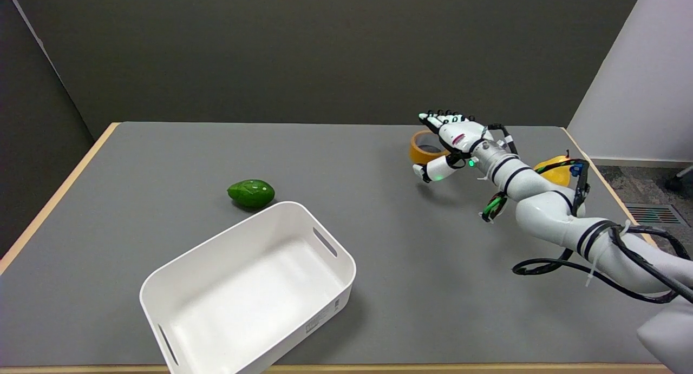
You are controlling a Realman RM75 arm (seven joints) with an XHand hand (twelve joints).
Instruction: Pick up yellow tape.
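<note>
Yellow tape [423,148]: amber ring lying flat, dark hollow centre.

Lab (bare table [379,228], plain walls)

The yellow tape [424,148] is a roll of amber-yellow tape with a dark open core. It lies flat on the grey table, far on the right side and near the back edge, its hole facing up. Its right part is hidden behind a robot hand, so only the left wall and part of the top ring show.
</note>
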